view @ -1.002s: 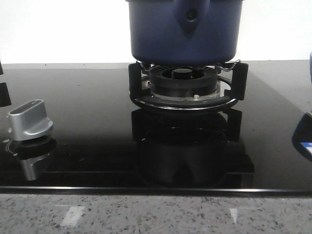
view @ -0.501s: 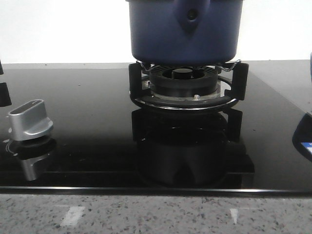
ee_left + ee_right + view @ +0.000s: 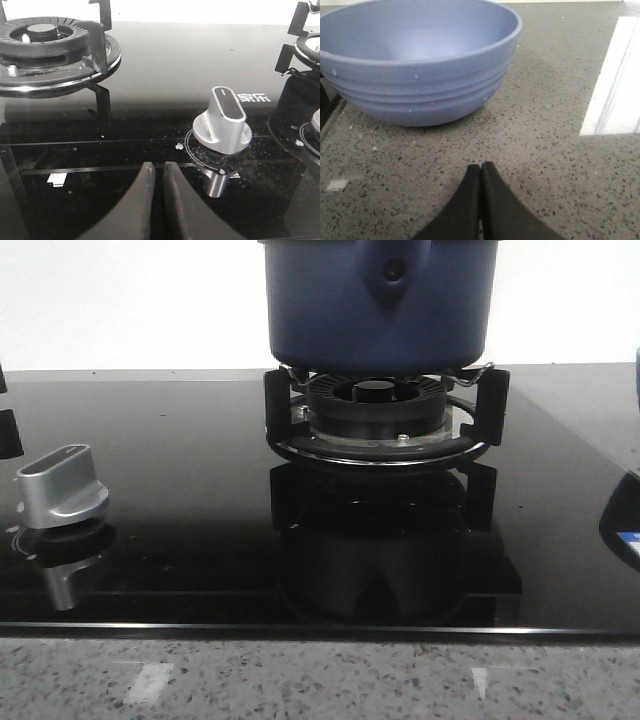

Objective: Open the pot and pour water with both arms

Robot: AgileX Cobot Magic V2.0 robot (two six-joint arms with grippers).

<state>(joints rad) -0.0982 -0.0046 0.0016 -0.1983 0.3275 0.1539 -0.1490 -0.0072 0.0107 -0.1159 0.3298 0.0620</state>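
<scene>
Black glass hob (image 3: 180,490): pot (image 3: 378,302) upright on burner, handle mount camera-facing.

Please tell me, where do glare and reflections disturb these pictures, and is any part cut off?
Front view: the glossy cooktop mirrors the burner, the background is overexposed white, and the pot is cut off at the top. Right wrist view: a bright glare patch on the counter beside the bowl. Left wrist view: the knob reflects in the glass.

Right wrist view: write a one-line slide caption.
Closed right hand above speckled countertop, facing an empty light blue bowl.
</scene>
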